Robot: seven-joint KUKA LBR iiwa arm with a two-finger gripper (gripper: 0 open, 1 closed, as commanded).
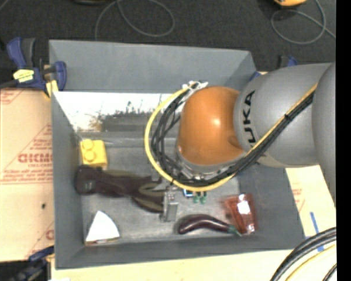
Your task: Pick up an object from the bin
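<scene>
Grey metal makes up the bin (pixel 152 69), and a few small things lie on its floor. The big grey arm (pixel 292 122) comes in from the right side. It has a round orange cover (pixel 207 127) near its end, and yellow and black cables (pixel 155 134) loop around that cover. Under the cover, the gripper (pixel 167 208) hangs low in the front middle of the bin. It is right at the right end of a long dark brown thing (pixel 108 183), which lies flat and stretches off to the left. The gripper is partly hidden by the cover, so I cannot tell if it is open or closed, or if it has hold of the brown thing. A yellow block (pixel 92 153) sits just behind the left end of the brown thing, near the left wall. A white wedge (pixel 102 227) lies in the front left corner, apart from the brown thing. A dark purple eggplant (pixel 203 223) lies just to the right of the gripper, along the front wall. A red packet (pixel 241 213) sits at the right end of the eggplant, very close to it.
</scene>
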